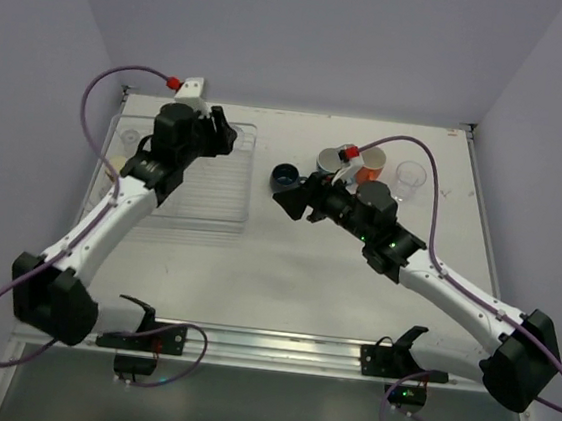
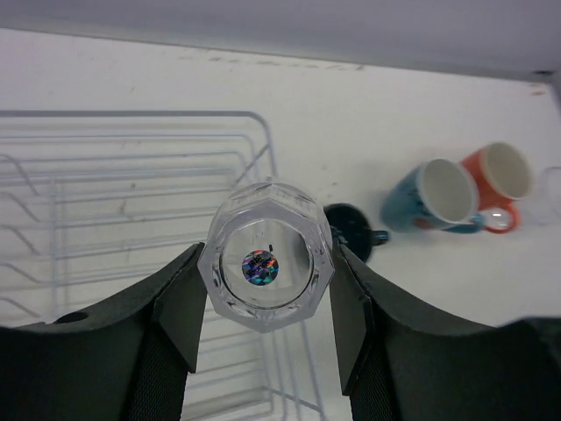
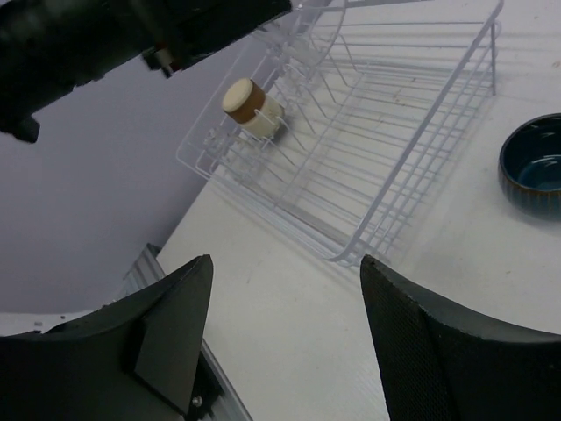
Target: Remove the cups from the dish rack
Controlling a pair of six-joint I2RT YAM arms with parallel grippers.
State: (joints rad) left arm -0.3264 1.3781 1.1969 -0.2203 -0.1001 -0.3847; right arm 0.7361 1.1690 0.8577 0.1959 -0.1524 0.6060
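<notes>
The dish rack (image 1: 186, 201) is a white wire tray at the table's left, also in the left wrist view (image 2: 131, 202) and right wrist view (image 3: 386, 132). My left gripper (image 1: 227, 132) (image 2: 267, 259) is shut on a small clear plastic cup (image 2: 266, 272), held above the rack's right edge. A tan cup (image 3: 250, 107) (image 1: 115, 165) and a clear cup (image 1: 130, 137) are in the rack's left part. My right gripper (image 1: 287, 199) (image 3: 285, 263) is open and empty over bare table right of the rack, next to the dark-blue cup (image 1: 286, 178) (image 3: 533, 167) (image 2: 351, 230).
On the table right of the rack are a light-blue mug (image 2: 434, 197) (image 1: 331, 161), an orange mug (image 2: 500, 180) (image 1: 371, 165) and another clear cup (image 1: 410, 179). Walls close in the table at the back and both sides.
</notes>
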